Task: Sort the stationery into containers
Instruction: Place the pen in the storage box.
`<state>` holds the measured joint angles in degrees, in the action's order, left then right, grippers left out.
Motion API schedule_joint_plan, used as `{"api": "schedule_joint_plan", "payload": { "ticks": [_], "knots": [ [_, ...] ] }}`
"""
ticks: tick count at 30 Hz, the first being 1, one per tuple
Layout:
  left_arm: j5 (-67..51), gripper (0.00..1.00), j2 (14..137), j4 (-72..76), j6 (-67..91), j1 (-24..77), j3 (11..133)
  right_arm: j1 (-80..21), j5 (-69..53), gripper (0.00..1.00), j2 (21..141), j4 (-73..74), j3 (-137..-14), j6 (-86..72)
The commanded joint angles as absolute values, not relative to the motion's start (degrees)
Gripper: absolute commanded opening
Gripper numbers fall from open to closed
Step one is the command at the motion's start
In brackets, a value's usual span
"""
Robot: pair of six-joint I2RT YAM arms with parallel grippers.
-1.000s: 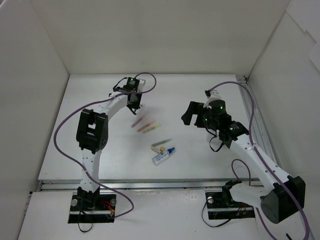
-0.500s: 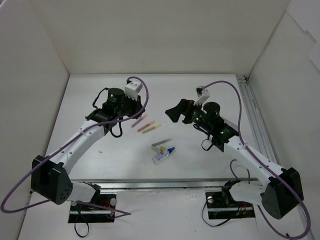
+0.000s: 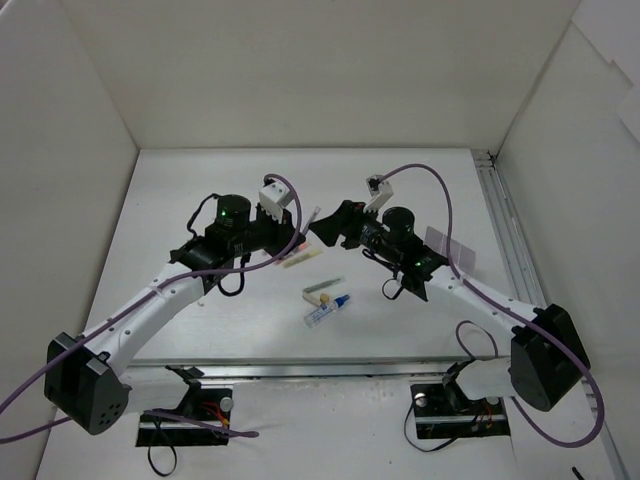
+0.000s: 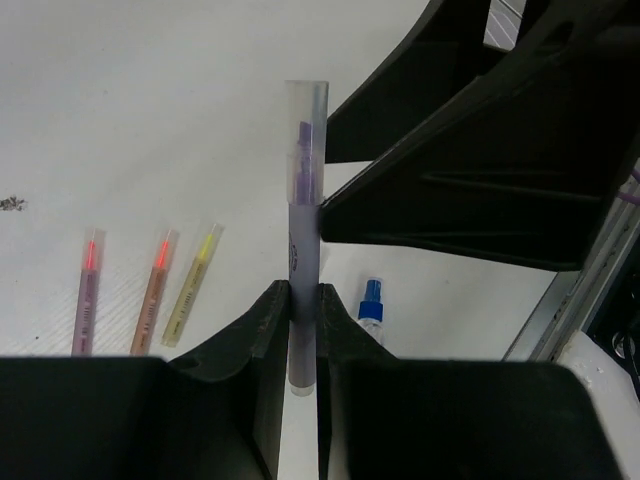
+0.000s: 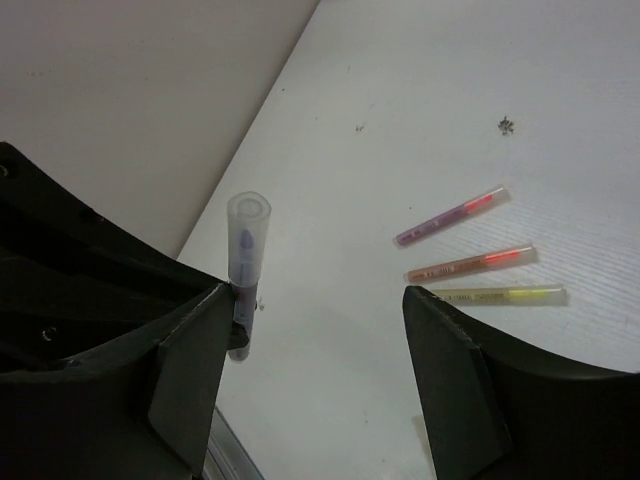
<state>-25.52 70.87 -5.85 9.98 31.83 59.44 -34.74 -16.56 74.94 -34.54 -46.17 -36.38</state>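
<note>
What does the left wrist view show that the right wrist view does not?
Only the left wrist view: the tube with its blue cap, and the left tool shut on the purple pen. Only the right wrist view: the right tool open, with nothing between its fingers. Both: the purple pen standing upright, and three pens lying side by side on the table.

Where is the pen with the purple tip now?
The pen stands upright in the left wrist view, clamped in the left gripper, close beside the open right gripper.
</note>
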Motion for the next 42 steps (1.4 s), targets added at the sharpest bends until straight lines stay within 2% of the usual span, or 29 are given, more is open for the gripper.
{"api": "schedule_joint_plan", "payload": {
  "ticks": [1, 3, 4, 13, 15, 21, 23, 24, 25, 27, 30, 32, 34, 37, 42],
  "knots": [
    [-26.98, 0.00, 69.43, -1.41, 10.11, 32.52, 61.96, -36.21, -13.80, 0.63, 75.67, -41.83, -49.13, -38.40],
    [-26.46, 0.00, 69.61, -1.67, 10.02, 33.05, 62.22, -36.91, -12.83, 0.54, 76.37, -42.80, -49.48, -38.50],
    [-26.28, 0.00, 69.78, -1.84, 9.93, 33.05, 62.31, -37.09, -12.83, 0.52, 76.72, -42.89, -49.74, -38.58],
    [-24.79, 0.00, 70.66, -3.61, 8.79, 34.10, 64.07, -38.23, -12.66, 0.50, 78.75, -43.33, -51.59, -38.93],
    [-24.87, 0.00, 70.31, -3.43, 8.79, 34.10, 63.90, -38.23, -12.31, 0.42, 78.66, -43.33, -51.68, -38.94],
    [-24.08, 0.00, 69.61, -3.60, 8.88, 34.10, 63.63, -38.93, -10.02, 0.01, 76.65, -43.33, -50.28, -37.80],
    [-23.99, 0.06, 69.43, -3.78, 9.14, 34.10, 63.55, -38.76, -9.14, 0.00, 75.33, -43.24, -49.40, -36.57],
    [-23.56, 0.13, 69.52, -3.78, 9.31, 34.10, 63.54, -39.02, -8.71, 0.00, 74.80, -43.16, -48.96, -36.21],
    [-23.47, 0.39, 69.61, -3.95, 9.49, 34.10, 63.63, -38.85, -7.83, 0.00, 73.32, -43.07, -48.52, -35.08],
    [-22.77, 0.99, 69.26, -4.91, 9.49, 34.10, 63.46, -38.76, -4.06, 0.00, 70.85, -41.49, -46.68, -33.06],
    [-17.86, 1.00, 67.42, -5.88, 11.68, 34.10, 61.97, -38.76, 8.14, 0.00, 64.44, -30.01, -46.31, -27.35],
    [-12.95, 1.00, 65.23, -6.76, 13.00, 34.10, 61.00, -38.33, 22.19, 0.00, 60.04, -17.01, -48.51, -23.65],
    [-3.81, 1.00, 63.47, -8.87, 15.28, 34.10, 59.42, -37.89, 35.33, 0.00, 56.01, -8.31, -49.39, -21.37],
    [7.10, 1.00, 60.57, -11.16, 18.10, 34.10, 57.67, -36.04, 47.24, 0.00, 50.91, -2.57, -47.30, -20.83],
    [11.60, 1.00, 61.08, -11.95, 19.60, 34.10, 56.51, -33.05, 51.24, 0.00, 46.15, -1.41, -43.16, -19.87]
  ]
}}
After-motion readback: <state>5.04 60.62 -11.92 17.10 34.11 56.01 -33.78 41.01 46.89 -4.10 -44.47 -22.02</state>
